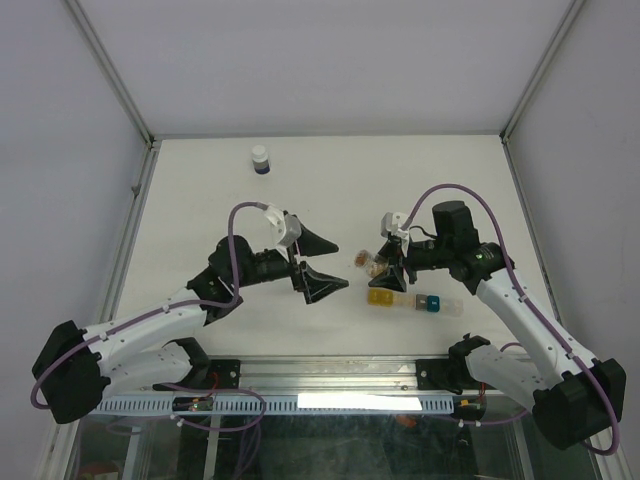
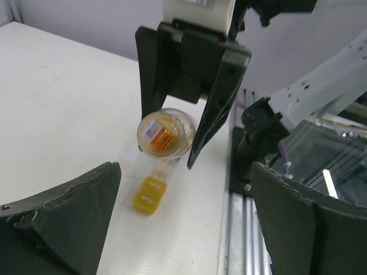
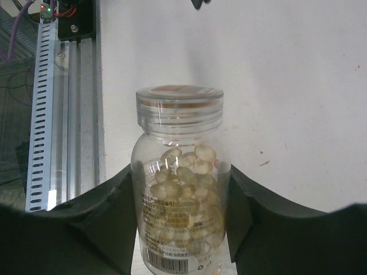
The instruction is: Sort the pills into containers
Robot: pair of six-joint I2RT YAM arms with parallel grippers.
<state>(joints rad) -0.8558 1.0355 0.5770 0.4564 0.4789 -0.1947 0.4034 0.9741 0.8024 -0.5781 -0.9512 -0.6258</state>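
At right wrist: pills [image 3: 184, 175] visible inside vial [image 3: 179, 114] | right gripper [image 3: 180, 197] clamps it | left gripper [image 1: 332, 267] agape, empty

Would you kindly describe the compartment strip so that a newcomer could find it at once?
On the white table, look nearer the front edge than the right arm's end effector. The strip of containers lies flat there: joined square compartments with a yellow end and a teal cell, unlike the clear vial that end effector grips.
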